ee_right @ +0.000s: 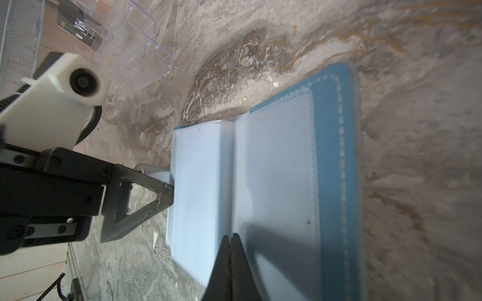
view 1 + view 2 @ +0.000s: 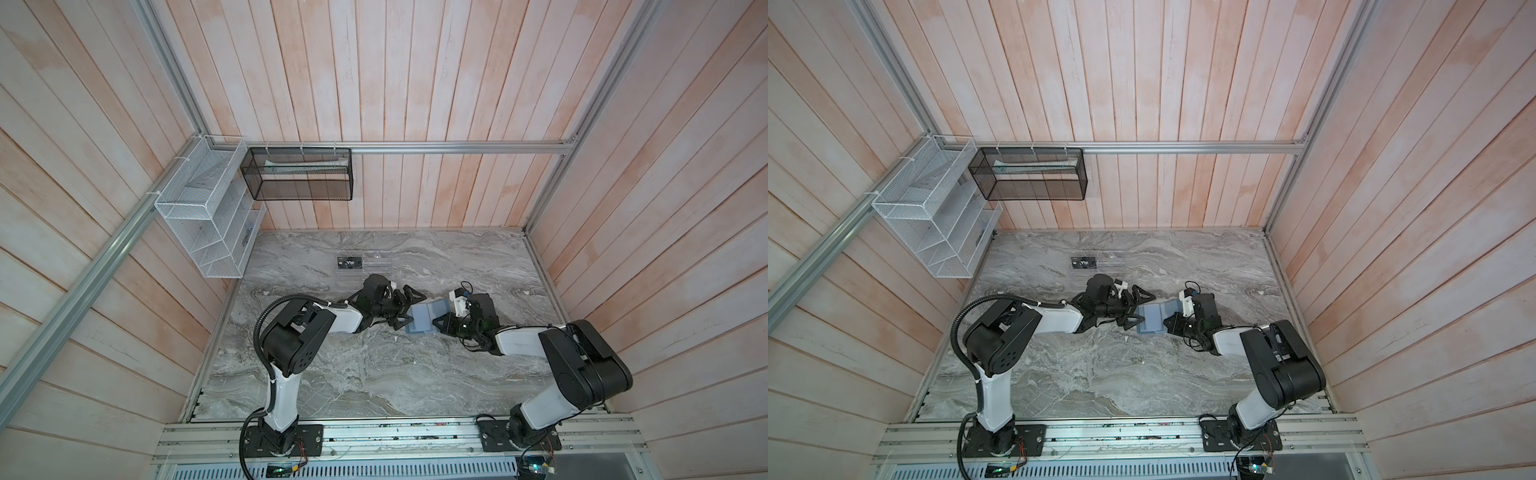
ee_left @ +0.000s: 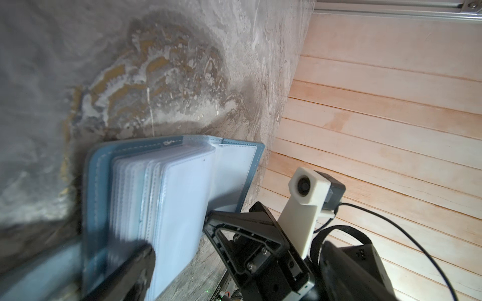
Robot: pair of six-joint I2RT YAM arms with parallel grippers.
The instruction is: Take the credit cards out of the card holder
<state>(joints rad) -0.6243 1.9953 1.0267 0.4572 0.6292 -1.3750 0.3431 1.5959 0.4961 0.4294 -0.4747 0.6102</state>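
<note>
My right pincer (image 1: 230, 242) is closed at the sleeves (image 1: 273, 169) of the card holder (image 1: 336, 156), grip unconfirmed; my left pincer (image 2: 415, 308) is fully spread. Hazard: loose sleeves may flip shut.

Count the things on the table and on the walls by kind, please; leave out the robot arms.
Card holder: 1
Black card: 1
Clear rack: 1
White wire basket: 1
Black mesh basket: 1
Total: 5

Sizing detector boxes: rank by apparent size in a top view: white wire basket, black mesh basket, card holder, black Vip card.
1. white wire basket
2. black mesh basket
3. card holder
4. black Vip card
Baskets hang nearer the camera, inflating them.
</note>
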